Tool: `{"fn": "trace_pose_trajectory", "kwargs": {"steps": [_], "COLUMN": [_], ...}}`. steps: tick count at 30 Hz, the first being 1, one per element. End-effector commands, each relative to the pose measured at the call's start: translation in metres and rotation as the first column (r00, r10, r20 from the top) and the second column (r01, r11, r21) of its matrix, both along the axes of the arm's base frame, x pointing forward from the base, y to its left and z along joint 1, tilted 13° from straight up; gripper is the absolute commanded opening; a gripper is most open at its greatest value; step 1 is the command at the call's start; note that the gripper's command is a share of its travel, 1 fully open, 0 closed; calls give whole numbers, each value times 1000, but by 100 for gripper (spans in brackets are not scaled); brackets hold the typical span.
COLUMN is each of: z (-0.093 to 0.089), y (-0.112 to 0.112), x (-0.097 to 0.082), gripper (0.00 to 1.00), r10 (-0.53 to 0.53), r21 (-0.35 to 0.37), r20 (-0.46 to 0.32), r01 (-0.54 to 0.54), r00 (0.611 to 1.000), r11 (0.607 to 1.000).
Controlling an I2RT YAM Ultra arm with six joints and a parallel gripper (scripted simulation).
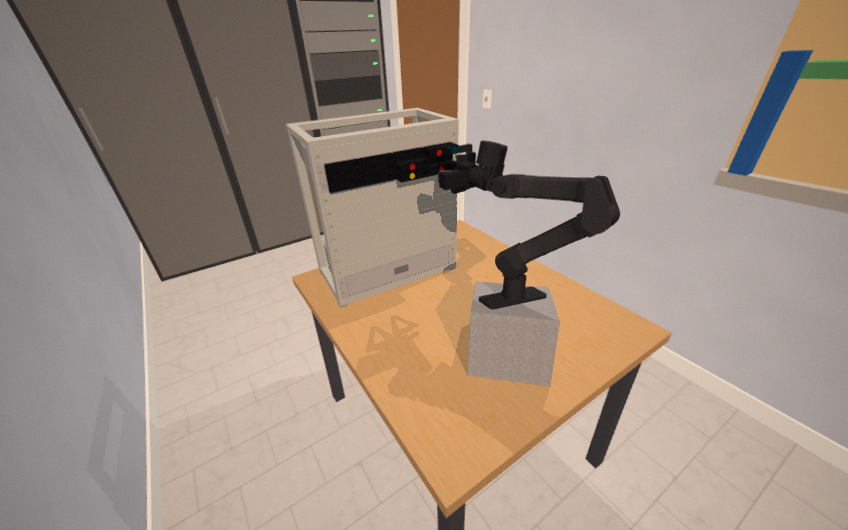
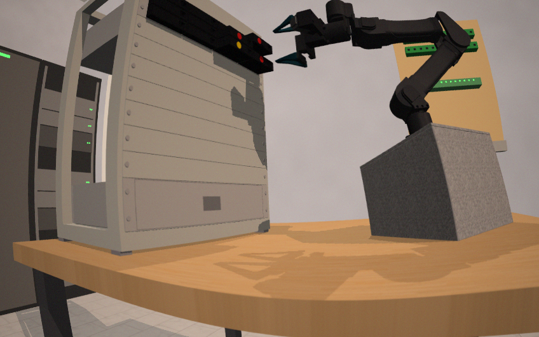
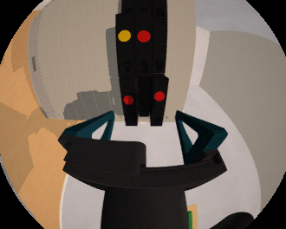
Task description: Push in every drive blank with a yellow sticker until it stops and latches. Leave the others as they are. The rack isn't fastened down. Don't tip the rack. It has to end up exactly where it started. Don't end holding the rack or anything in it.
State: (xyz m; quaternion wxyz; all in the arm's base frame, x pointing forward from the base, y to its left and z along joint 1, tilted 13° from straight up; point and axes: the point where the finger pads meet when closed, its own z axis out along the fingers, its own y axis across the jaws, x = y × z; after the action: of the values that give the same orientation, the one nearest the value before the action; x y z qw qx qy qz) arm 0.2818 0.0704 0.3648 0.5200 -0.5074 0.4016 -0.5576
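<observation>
The rack [image 2: 95, 125] is pale beige, with a black strip of blanks [image 1: 364, 172] across its top. On the blanks sit three red stickers [image 2: 239, 35] and one yellow sticker [image 2: 238, 44]. The arm [image 1: 545, 187] is matte black, its hand [image 2: 290, 41] black with teal fingertips [image 2: 290, 60]. The table [image 1: 479, 408] is orange wood grain on black legs [image 1: 605, 421]. The pedestal [image 2: 438, 184] is speckled grey.
</observation>
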Motion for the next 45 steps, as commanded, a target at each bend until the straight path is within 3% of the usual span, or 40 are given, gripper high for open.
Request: {"fn": "trace_pose_trajectory", "kwargs": {"steps": [1, 19, 20, 45], "z": [13, 13, 13, 13], "y": [-4, -4, -4, -4], "x": [-5, -5, -5, -5], "gripper": [100, 100, 0, 0], "r10": [3, 3, 3, 3], "r21": [21, 21, 21, 21], "r20": [23, 23, 23, 23], "r01": [-4, -4, -4, -4], "r00": [1000, 1000, 1000, 1000], "r11": [1000, 1000, 1000, 1000]}}
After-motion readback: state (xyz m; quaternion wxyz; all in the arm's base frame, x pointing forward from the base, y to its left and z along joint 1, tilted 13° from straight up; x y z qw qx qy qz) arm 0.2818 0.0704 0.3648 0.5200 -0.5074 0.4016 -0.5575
